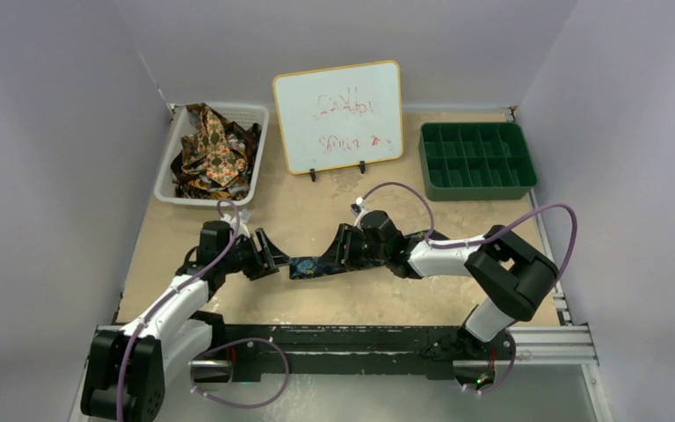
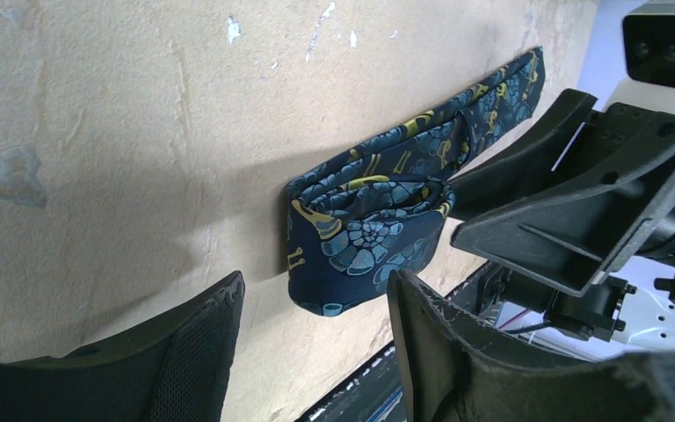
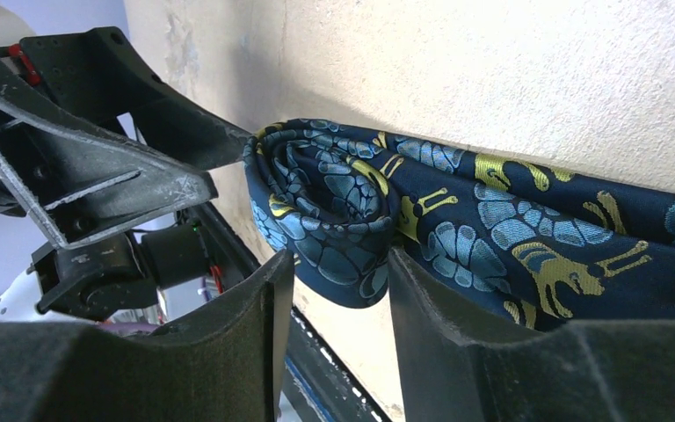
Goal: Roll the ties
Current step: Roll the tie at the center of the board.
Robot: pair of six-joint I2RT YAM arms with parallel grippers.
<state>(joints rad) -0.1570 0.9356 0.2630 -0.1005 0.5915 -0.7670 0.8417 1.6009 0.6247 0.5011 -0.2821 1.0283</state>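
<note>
Navy tie [image 1: 316, 265], printed in blue and gold, lies on the table [image 1: 316, 211] near the middle of its near edge. Its long axis runs parallel to that edge, between the two grippers. Its rolled end [image 3: 334, 211] points toward the left arm.

Right gripper [image 3: 338, 264] is nearer: fingers half-narrowed, tips either side of the rolled end; a firm grip cannot be confirmed. Left gripper [image 2: 316, 294] stands just short of the rolled end, fingers wide, holding nothing.

Remaining ties [image 1: 211, 149] fill the white basket [image 1: 169, 198] at the far left corner. Whiteboard [image 1: 338, 114] carries red handwriting, not legible.
</note>
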